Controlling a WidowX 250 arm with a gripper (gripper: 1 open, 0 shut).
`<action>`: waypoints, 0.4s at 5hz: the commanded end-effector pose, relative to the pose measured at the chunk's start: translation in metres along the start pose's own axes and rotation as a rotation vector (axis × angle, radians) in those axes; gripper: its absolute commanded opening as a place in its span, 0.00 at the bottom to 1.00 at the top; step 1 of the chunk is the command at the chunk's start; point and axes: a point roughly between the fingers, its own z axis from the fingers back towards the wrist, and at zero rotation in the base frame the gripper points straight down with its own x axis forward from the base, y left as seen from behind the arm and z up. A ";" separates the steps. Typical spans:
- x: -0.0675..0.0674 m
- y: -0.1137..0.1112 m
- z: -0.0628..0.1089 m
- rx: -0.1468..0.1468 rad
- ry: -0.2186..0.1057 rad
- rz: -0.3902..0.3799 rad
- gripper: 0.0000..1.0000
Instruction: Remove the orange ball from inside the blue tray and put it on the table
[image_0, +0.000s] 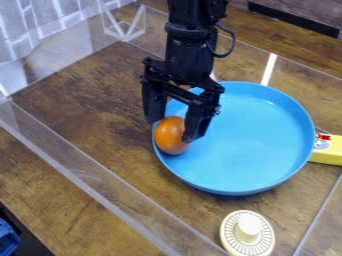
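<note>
The orange ball (168, 135) lies inside the blue tray (261, 150), against its left rim. My gripper (175, 122) points straight down over the ball. It is open, with one black finger left of the ball and the other right of it, the ball sitting between them. The fingers do not look closed on the ball. The tray rests on the dark wood-grain table (94, 90).
A yellow rectangular block (326, 148) lies just off the tray's right rim. A small cream round disc (247, 230) sits at the front. A clear plastic wall (54, 170) runs along the table's left and front side.
</note>
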 end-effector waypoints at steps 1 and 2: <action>0.006 0.008 0.014 0.003 -0.055 0.011 1.00; 0.007 0.009 0.013 0.003 -0.060 0.007 1.00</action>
